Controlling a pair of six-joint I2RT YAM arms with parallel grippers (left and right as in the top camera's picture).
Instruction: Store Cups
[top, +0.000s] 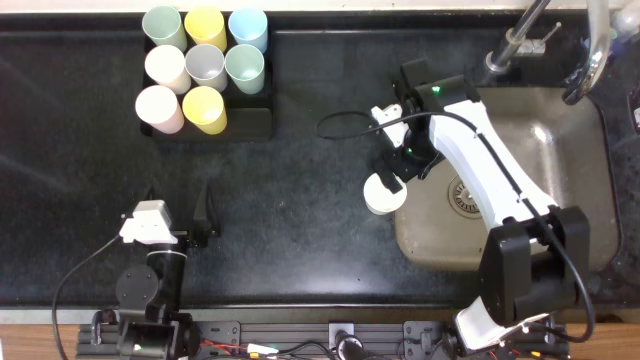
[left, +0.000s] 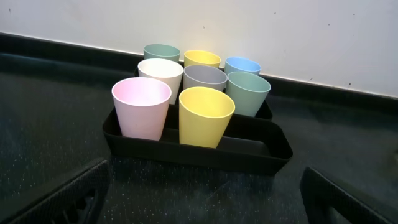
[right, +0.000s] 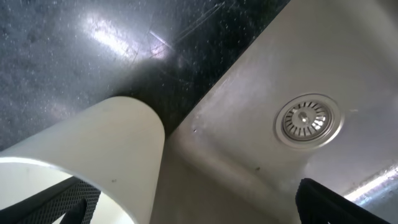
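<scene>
A white cup sits at the sink's left rim, partly over the black counter. My right gripper is just above it and open. In the right wrist view one of the wide-spread fingers is inside the white cup's mouth and the other outside, and the right gripper has not closed on it. A black tray at the back left holds several upright pastel cups. My left gripper stands open near the front left, facing the tray and its cups; the left gripper holds nothing.
The steel sink with its drain fills the right side, with the faucet behind it. The drain lies beyond the cup. Black counter stretches between tray and sink. The tray's front right slot is free.
</scene>
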